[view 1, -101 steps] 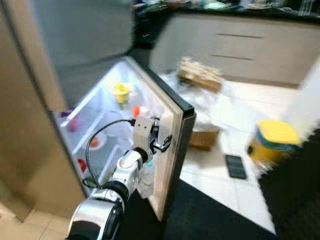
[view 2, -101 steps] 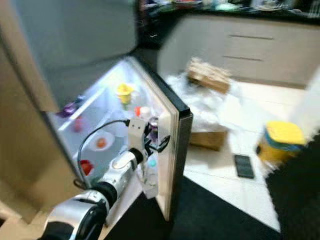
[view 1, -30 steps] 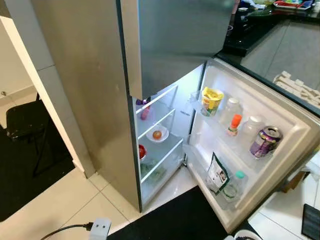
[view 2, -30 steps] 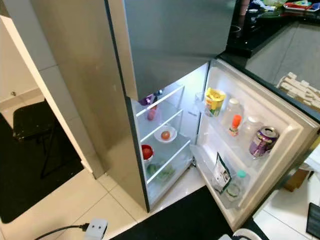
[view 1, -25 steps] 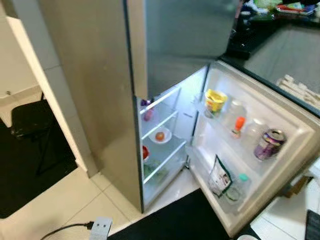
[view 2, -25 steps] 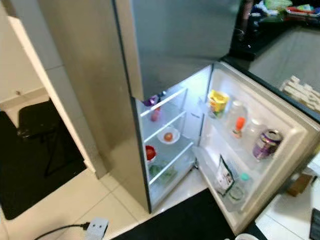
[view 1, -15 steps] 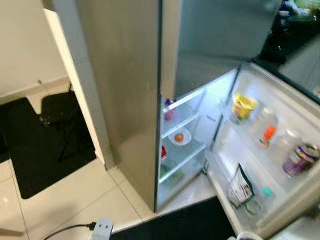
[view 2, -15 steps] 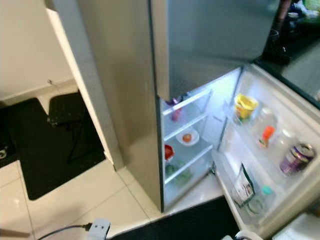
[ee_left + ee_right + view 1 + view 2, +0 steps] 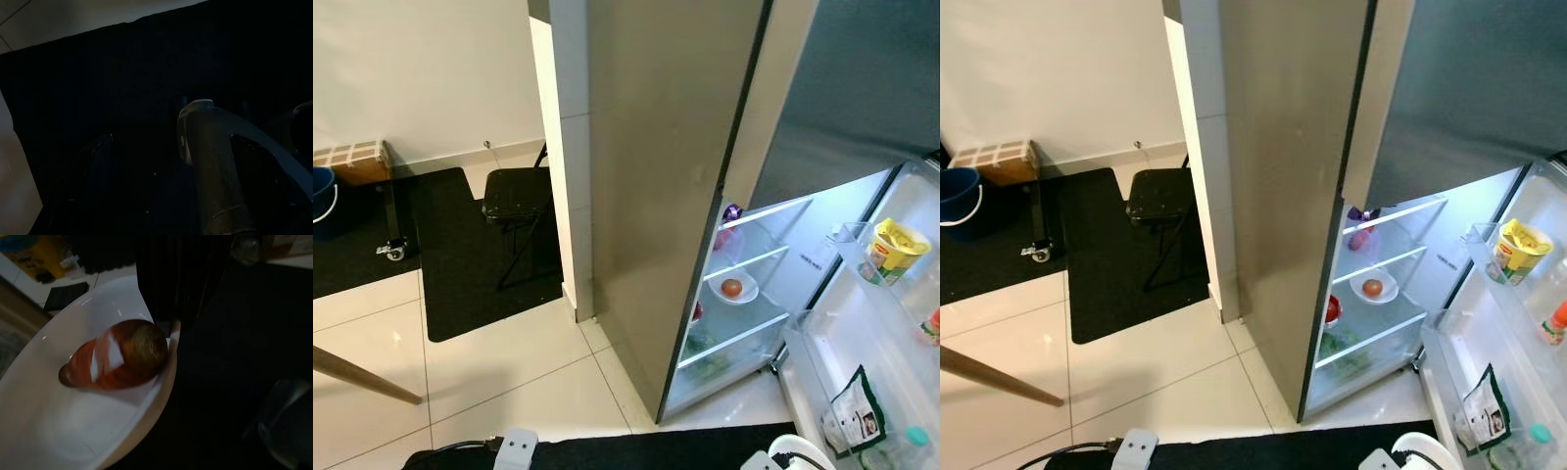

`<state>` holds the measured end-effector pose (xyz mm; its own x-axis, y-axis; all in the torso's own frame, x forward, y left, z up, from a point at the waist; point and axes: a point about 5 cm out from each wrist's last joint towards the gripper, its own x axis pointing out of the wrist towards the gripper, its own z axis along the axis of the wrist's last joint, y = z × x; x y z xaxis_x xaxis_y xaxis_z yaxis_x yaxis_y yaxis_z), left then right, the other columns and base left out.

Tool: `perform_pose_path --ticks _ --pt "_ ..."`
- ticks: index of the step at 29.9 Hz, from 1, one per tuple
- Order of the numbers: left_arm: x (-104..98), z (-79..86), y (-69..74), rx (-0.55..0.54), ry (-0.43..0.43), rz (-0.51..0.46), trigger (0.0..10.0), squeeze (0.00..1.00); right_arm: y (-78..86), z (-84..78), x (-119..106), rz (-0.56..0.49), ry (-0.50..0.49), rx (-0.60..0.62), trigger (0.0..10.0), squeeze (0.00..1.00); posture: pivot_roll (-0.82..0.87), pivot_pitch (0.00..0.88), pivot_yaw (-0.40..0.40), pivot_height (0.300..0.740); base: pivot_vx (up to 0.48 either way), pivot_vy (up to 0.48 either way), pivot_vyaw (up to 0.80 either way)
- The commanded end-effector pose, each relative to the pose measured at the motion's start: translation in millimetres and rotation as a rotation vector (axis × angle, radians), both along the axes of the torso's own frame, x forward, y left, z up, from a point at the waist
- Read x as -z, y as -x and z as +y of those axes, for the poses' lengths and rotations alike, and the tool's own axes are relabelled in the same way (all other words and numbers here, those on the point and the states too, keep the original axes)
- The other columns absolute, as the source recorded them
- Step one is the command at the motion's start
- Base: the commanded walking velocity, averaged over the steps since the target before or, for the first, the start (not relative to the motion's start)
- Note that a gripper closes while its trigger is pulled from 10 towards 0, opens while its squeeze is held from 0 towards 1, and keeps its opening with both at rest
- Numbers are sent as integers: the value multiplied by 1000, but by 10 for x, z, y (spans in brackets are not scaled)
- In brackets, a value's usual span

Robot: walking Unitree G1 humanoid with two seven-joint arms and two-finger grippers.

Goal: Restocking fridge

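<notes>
Fridge (image 9: pixel 675 196) door open, lit inside. Plate (image 9: pixel 1374 290) on middle shelf holds orange-red round fruit; yellow tub (image 9: pixel 893 247) in upper door bin, snack pouch (image 9: pixel 1482 408) in lower.

White bowl (image 9: pixel 58 431) in right end effector, holding reddish-brown wrapped item (image 9: pixel 120 355) lying on its side.

Left end effector is open; right is closed on the bowl's rim.

Your left arm, raised at the open fridge (image 9: pixel 666 196) door 3.4 s ago, is lowered to the bottom edge of the head views. Since then the camera panned left, bringing in a folding chair (image 9: pixel 516 201) and blue bucket (image 9: pixel 960 196).
</notes>
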<state>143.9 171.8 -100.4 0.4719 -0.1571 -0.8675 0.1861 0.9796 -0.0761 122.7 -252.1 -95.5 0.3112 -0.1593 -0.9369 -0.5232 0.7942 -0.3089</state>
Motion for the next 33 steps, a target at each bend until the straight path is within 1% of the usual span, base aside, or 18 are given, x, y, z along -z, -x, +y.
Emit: perform_pose_path --ticks 1,4,8,10,11,12,14,15,16,18,22,23,26,27,28,29,31,33 --pt "-5 8 -15 15 -4 5 10000 0 -42 -34 -23 -15 17 -7 10000 0 -12 0 -12 740 0 -465 0" --pt "-5 11 -14 12 -7 4 10000 0 -61 -35 -30 -19 21 -16 10000 0 -12 0 -12 740 0 -465 0" --pt "-2 13 -11 -7 -12 3 10000 0 -118 -43 -52 -33 34 -43 10000 0 -14 0 -13 740 0 0 0" --pt "-3 7 -13 -2 -12 2 10000 0 -204 -53 -86 -61 39 -53 10000 0 -11 0 -17 740 0 0 0" --pt "-3 7 -13 -2 -12 2 10000 0 -204 -53 -86 -61 39 -53 10000 0 -11 0 -17 740 0 0 0" --pt "-2 5 -12 -2 -10 2 10000 0 -269 -56 -112 -81 47 -69 10000 0 -11 0 -17 740 0 0 0" --pt "-2 4 -11 -2 -9 2 10000 0 -293 -56 -122 -89 50 -76 10000 0 -11 0 -17 740 0 0 0" --pt "-1 1 -9 -3 -6 3 10000 0 -399 -55 -167 -122 60 -105 10000 0 -11 0 -18 740 0 0 0" --pt "-1 1 -9 -3 -6 3 10000 0 -399 -55 -167 -122 60 -105 10000 0 -11 0 -18 740 0 0 0" --pt "0 -2 -7 -4 -5 3 10000 0 -538 -42 -229 -163 70 -154 10000 0 -11 0 -18 740 0 0 0" --pt "0 -7 -5 -3 -2 2 10000 0 -867 3 -397 -248 111 -301 10000 0 -11 0 -20 740 0 0 0" --pt "0 -7 -5 -3 -2 2 10000 0 -867 3 -397 -248 111 -301 10000 0 -11 0 -20 740 0 0 0" --pt "2 -13 0 -1 0 3 10000 0 -1079 42 -524 -273 125 -405 10000 0 -12 0 -25 740 0 0 0" --pt "2 -13 0 -1 0 3 10000 0 -1079 42 -524 -273 125 -405 10000 0 -12 0 -25 740 0 0 0" --pt "6 -17 12 3 0 5 10000 0 -1165 63 -577 -273 143 -464 10000 0 -12 0 -25 740 0 0 0" --pt "9 -19 19 4 1 6 10000 0 -1198 77 -597 -268 150 -488 10000 0 -12 0 -27 740 0 0 0" --pt "10 -19 23 4 1 7 10000 0 -1218 85 -608 -264 154 -503 10000 0 -12 0 -27 740 0 0 0" --pt "14 -21 33 4 3 9 10000 0 -1279 119 -645 -268 164 -544 10000 0 -10 0 -29 740 0 0 0"
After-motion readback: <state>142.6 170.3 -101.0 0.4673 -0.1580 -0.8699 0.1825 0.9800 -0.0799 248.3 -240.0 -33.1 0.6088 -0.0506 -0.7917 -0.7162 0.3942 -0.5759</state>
